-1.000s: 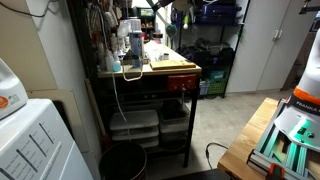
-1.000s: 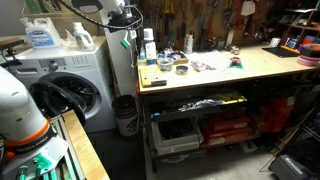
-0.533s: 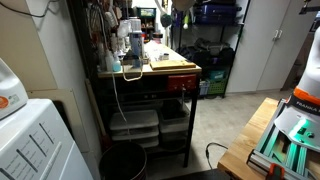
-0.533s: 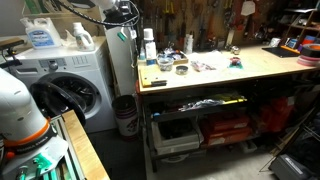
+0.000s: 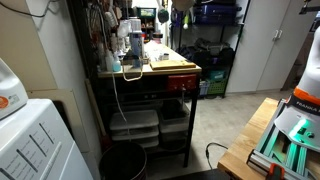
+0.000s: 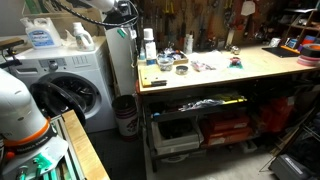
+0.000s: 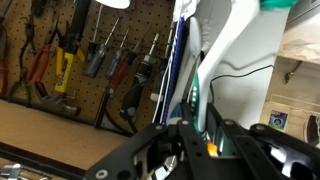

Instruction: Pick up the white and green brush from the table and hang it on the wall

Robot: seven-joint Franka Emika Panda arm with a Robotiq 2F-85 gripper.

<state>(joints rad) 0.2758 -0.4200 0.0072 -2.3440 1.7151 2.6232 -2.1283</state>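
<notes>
**Tool state.** The gripper (image 7: 196, 138) is closed on the brush (image 7: 222, 55). In the wrist view the brush stem passes between the two fingers (image 7: 172, 140) and rises from them towards the top of the frame. The exact contact faces are dark and hard to make out, so how firmly it is held is a judgement only.

**Location of the brush.** The brush is off the bench (image 6: 230, 66) and carried high, close in front of the pegboard (image 7: 60, 95). In an exterior view the gripper (image 5: 181, 5) sits at the top edge of the frame, to the left of the bench (image 5: 176, 66). The brush itself is small but can be made out there.

**Governing relation.** The long axis of the brush runs nearly upright and roughly parallel to the pegboard face.
- The white handle curves up and to the right, ending in a green part (image 7: 276, 4) at the frame's top edge.
- The bristles are at the green far end.
- The pegboard lies to the left of the brush as seen from the wrist. Screwdrivers (image 7: 112, 60) and pliers (image 7: 40, 62) hang to the left of the brush.
- A pale panel with a cable (image 7: 240, 72) lies behind and to the right.

**Step in hand.** Pick-up appears complete; hanging is not yet done. No free hook is visible, so the target peg cannot be identified. The next move probably calls for a short advance towards the wall with the brush kept upright.

**Hazard.** The hanging tools are near the handle and may be struck.
</notes>
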